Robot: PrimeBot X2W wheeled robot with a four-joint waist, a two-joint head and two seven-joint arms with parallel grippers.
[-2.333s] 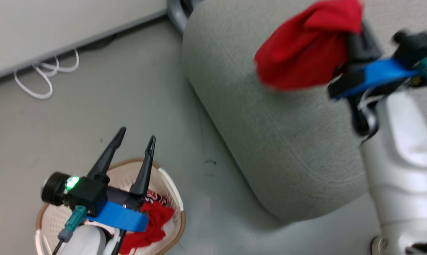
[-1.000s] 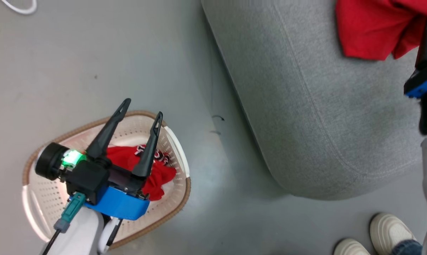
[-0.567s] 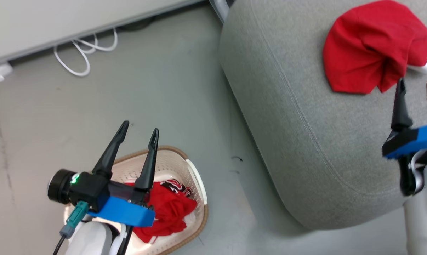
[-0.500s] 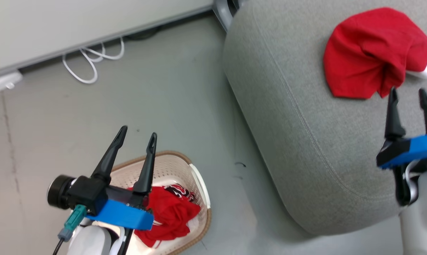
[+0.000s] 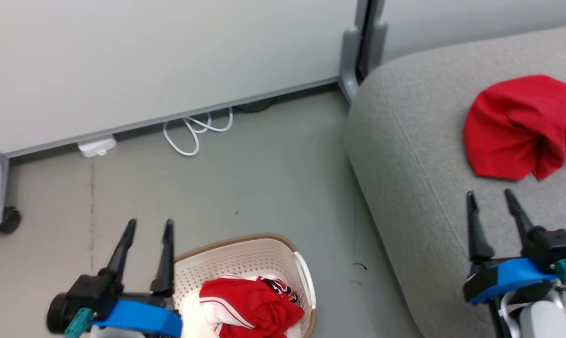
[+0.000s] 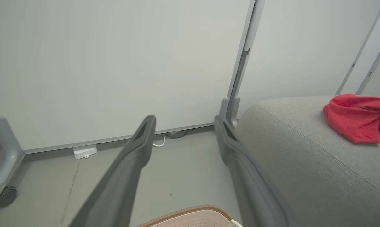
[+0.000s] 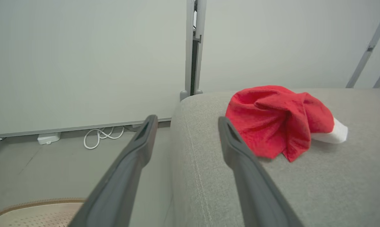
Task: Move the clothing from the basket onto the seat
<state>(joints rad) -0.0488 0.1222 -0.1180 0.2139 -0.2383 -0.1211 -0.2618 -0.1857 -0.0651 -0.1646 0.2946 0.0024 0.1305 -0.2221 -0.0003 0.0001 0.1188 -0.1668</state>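
Observation:
One red garment (image 5: 522,126) lies crumpled on the grey seat (image 5: 419,188), its white trim showing in the right wrist view (image 7: 278,121). A second red garment (image 5: 252,307) with white stripes and black-and-white lettering sits in the cream basket (image 5: 245,256) on the floor at lower centre. My left gripper (image 5: 149,225) hovers open and empty just left of the basket. My right gripper (image 5: 489,196) stands open and empty over the seat's front part, short of the red garment there. The left wrist view catches the same garment (image 6: 357,116) on the seat (image 6: 303,157).
A pale partition wall (image 5: 147,61) runs along the back with a grey post (image 5: 363,47) by the seat's corner. White cable loops (image 5: 194,134) and a small white box (image 5: 96,145) lie at the wall's foot. A castor wheel (image 5: 6,220) stands at far left.
The camera has tilted up, so the wall fills the top. The right gripper has drawn back from the red garment on the seat. The left gripper now sits left of the basket.

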